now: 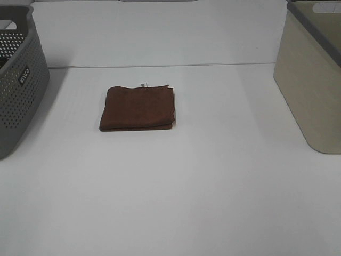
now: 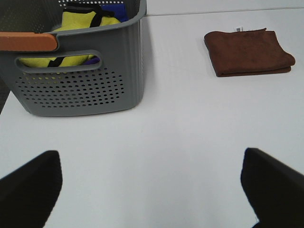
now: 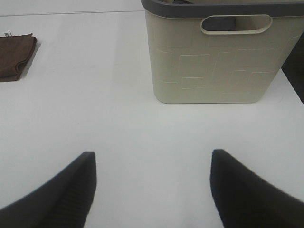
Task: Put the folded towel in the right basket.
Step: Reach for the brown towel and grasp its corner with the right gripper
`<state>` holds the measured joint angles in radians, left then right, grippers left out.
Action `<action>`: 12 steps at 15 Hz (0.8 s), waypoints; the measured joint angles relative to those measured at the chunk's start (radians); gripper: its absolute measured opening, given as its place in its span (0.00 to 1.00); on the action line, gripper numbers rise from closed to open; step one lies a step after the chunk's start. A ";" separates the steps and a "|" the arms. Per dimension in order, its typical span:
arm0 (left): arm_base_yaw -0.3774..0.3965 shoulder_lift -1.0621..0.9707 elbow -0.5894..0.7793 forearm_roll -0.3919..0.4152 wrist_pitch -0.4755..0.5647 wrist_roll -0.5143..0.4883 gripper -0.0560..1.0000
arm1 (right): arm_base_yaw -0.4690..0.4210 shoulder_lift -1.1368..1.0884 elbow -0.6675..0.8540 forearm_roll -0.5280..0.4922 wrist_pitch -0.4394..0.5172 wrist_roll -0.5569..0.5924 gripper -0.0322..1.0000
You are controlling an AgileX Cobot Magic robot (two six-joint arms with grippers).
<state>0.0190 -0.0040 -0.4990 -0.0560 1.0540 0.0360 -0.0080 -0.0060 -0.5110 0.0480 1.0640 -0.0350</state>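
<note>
We see the towel point(image 1: 137, 108), brown and folded into a square, lying flat on the white table point(image 1: 176, 197), a little left of the middle in the high view. A small white tag point(image 1: 143, 84) sits at its far edge. The towel is well apart from both baskets.

The right basket point(image 1: 311, 74), beige with a dark grey rim and a slot handle, stands at the table's right edge; we cannot tell what is inside it. The left basket point(image 1: 18, 80), grey and perforated, stands at the left edge and holds a yellow cloth point(image 2: 83, 23) with black straps.

The left gripper point(image 2: 152, 187) hangs over the table near the left basket, its fingers point(image 2: 31, 187) spread wide and grasping nothing. The right gripper point(image 3: 152, 185) is likewise spread and empty-handed, over the table near the right basket.
</note>
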 joint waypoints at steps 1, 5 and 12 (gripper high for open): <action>0.000 0.000 0.000 0.000 0.000 0.000 0.97 | 0.000 0.000 0.000 0.000 0.000 0.000 0.66; 0.000 0.000 0.000 0.000 0.000 0.000 0.97 | 0.000 0.000 0.000 0.000 0.000 0.000 0.66; 0.000 0.000 0.000 0.000 0.000 0.000 0.97 | 0.000 0.064 -0.050 0.016 -0.083 0.000 0.66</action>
<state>0.0190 -0.0040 -0.4990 -0.0560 1.0540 0.0360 -0.0080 0.0580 -0.5610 0.0640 0.9810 -0.0350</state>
